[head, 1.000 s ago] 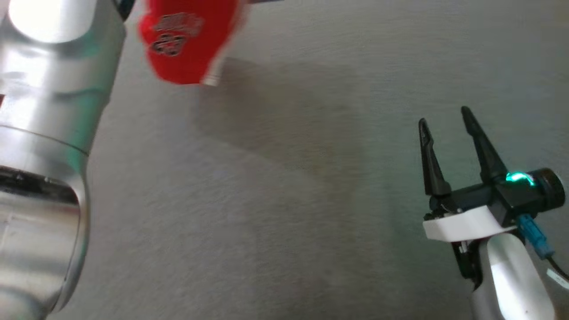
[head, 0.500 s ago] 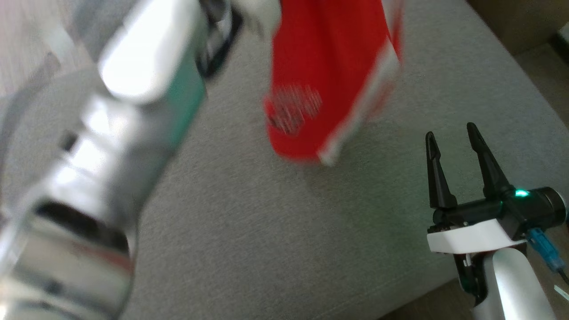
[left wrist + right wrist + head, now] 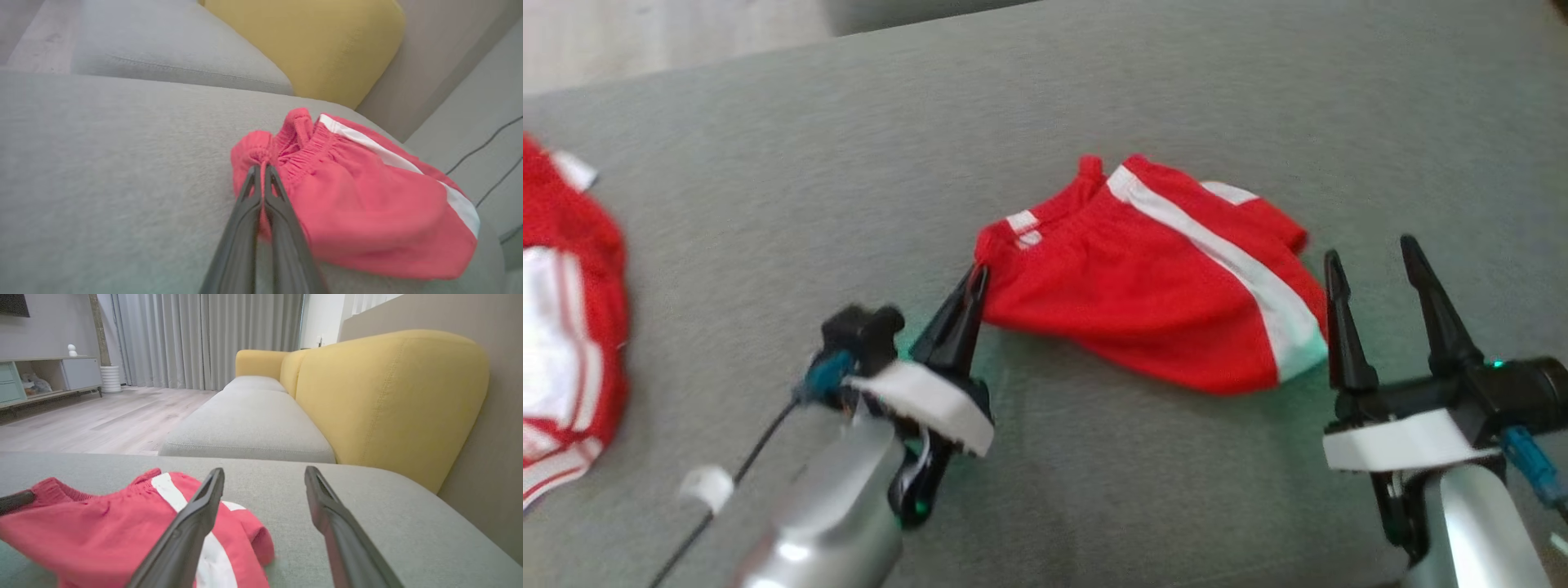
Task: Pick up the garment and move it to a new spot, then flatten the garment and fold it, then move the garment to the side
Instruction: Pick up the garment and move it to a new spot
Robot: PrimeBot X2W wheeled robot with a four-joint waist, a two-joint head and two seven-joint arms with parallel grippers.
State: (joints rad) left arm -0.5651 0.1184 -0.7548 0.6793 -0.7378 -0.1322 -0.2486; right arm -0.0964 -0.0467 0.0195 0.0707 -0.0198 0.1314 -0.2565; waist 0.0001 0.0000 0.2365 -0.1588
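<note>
The left claw (image 3: pixel 977 278) is pinching the red shorts (image 3: pixel 1152 286) by the waistband (image 3: pixel 304 153) on the grey cushion (image 3: pixel 1094 90), the right claw (image 3: pixel 1370 249) hovering spread alongside — pulling from 1 corner could be twisting them.

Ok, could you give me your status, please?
Left end effector shut on red shorts. Right end effector open, empty. Shorts bunched on cushion. Another garment far left.

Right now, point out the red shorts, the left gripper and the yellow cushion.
red shorts (image 3: pixel 1143 306): head view, middle of the red fabric.
left gripper (image 3: pixel 978 276): head view, fingertips at the waistband.
yellow cushion (image 3: pixel 388 400): right wrist view, its front face.
</note>
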